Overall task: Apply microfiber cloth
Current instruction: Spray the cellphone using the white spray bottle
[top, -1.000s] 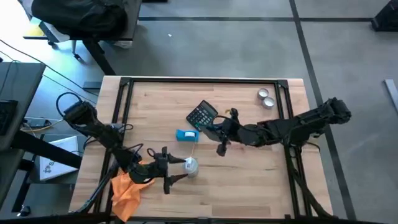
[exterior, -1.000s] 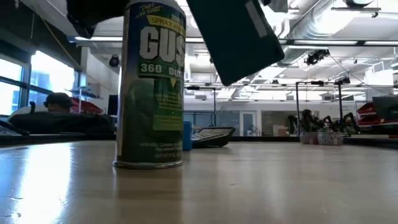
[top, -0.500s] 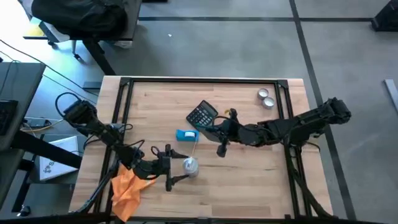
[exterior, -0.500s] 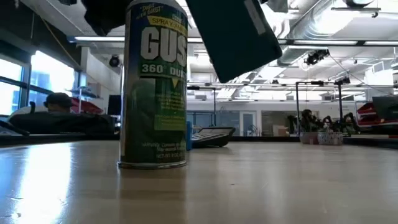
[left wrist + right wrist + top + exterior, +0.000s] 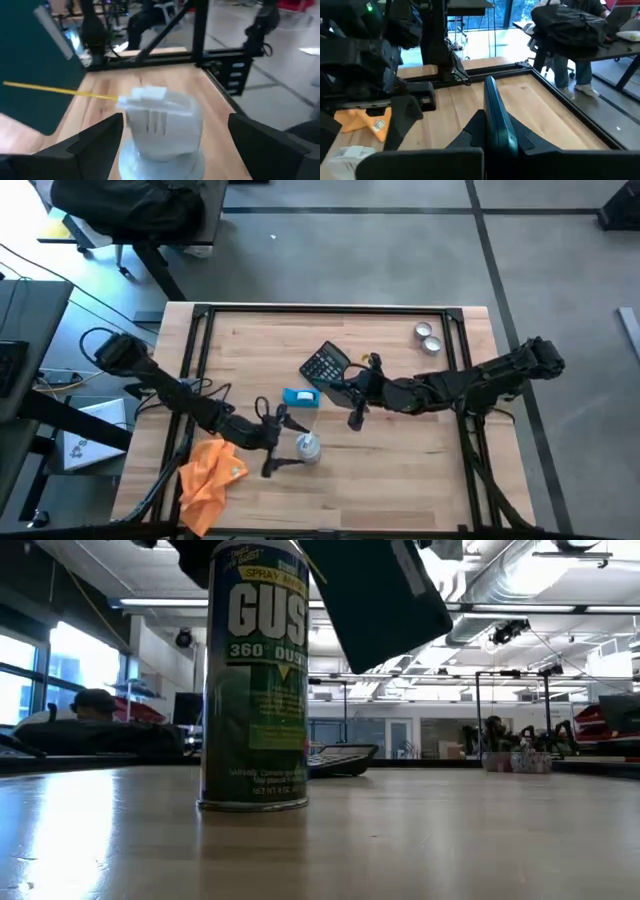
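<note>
Left gripper spread wide around the spray can, microfiber cloth apparently waiting, needing pickup next.

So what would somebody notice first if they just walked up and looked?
Probably the bright orange microfiber cloth, crumpled at the table's front left corner. Next, the green spray can standing upright, with the left hand open around its white top. The right hand grips a dark flat thing beside the black calculator.

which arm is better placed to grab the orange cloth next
Left, probably. The left gripper hangs open around the spray can, just beside the microfiber cloth. The right gripper is farther off, shut on a dark flat thing.
</note>
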